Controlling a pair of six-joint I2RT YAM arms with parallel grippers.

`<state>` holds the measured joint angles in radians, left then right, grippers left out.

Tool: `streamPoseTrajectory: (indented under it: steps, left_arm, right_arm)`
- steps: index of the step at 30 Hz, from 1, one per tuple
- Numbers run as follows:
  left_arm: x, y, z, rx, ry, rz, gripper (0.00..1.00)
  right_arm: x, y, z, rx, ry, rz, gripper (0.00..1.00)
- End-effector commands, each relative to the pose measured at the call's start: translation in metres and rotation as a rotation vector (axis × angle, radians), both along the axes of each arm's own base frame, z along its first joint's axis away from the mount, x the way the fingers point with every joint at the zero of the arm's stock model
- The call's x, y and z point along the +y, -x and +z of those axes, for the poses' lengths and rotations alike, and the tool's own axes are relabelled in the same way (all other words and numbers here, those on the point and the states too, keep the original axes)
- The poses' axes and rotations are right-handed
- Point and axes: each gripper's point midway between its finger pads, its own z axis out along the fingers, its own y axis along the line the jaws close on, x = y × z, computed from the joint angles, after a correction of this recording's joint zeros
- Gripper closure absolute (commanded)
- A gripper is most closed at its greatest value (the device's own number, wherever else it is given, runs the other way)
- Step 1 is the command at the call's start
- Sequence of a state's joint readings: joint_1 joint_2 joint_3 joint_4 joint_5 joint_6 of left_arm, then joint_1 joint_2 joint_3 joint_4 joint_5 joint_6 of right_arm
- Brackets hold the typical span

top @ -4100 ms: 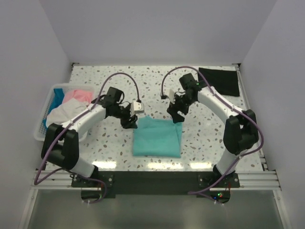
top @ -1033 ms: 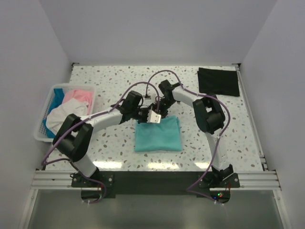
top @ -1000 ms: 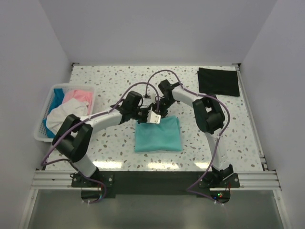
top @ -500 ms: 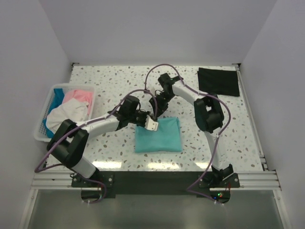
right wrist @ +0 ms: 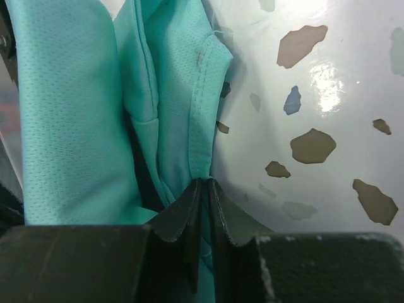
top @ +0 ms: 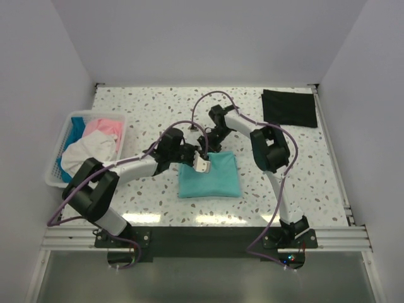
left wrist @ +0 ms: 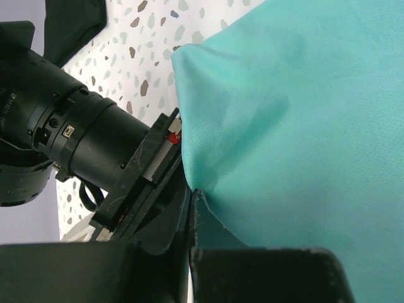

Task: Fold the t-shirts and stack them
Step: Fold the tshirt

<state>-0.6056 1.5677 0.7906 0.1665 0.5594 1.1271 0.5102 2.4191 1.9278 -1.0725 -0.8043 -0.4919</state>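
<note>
Wrist views show the right gripper (right wrist: pixel 203 187) and left gripper (left wrist: pixel 191 197) both pinching the teal-green t-shirt (right wrist: pixel 76 113) edge, so I'd move them together, nice and level.

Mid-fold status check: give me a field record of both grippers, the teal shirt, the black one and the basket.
left gripper: shut on the teal-green t-shirt near its far edge
right gripper: shut on the same shirt's hem, close beside the left gripper
teal-green t-shirt: folded to a rectangle, mid-table
black t-shirt: lying flat, far right corner, untouched
basket: left side of the table
basket contents: pink t-shirt, white t-shirt, blue t-shirt, all bunched and unfolded
</note>
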Motion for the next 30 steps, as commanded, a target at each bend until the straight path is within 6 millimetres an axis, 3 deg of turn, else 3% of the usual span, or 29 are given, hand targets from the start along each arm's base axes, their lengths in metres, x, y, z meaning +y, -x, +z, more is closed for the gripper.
streamPoseTrajectory:
  steps: [1, 10, 15, 21, 23, 26, 29, 30]
  left_arm:
    - [-0.010, -0.017, 0.017, -0.101, 0.045, 0.005, 1.00]
    - [0.007, -0.010, -0.038, -0.092, -0.080, -0.008, 1.00]
    - [0.008, -0.012, -0.051, -0.113, -0.098, -0.004, 1.00]
    - [0.004, 0.001, -0.063, -0.057, -0.122, -0.080, 1.00]
    - [0.004, 0.006, -0.066, -0.034, -0.140, -0.107, 1.00]
    - [0.000, 0.010, -0.063, 0.012, -0.134, -0.133, 0.92]
    - [-0.002, 0.004, -0.049, 0.087, -0.122, -0.118, 0.74]
    - [-0.002, 0.007, -0.042, 0.139, -0.102, -0.120, 0.64]
  right_arm:
    - [-0.006, 0.010, -0.019, 0.015, 0.034, 0.049, 0.86]
    - [-0.014, -0.004, -0.021, -0.052, 0.097, 0.035, 0.85]
    - [-0.015, -0.008, -0.019, -0.072, 0.116, 0.021, 0.80]
    - [-0.010, -0.050, 0.008, -0.252, 0.143, -0.107, 0.74]
    - [-0.010, -0.064, 0.022, -0.313, 0.140, -0.133, 0.67]
    - [-0.014, -0.084, 0.045, -0.377, 0.130, -0.156, 0.55]
    - [-0.031, -0.100, 0.066, -0.384, 0.130, -0.202, 0.43]
    - [-0.043, -0.106, 0.075, -0.380, 0.122, -0.231, 0.41]
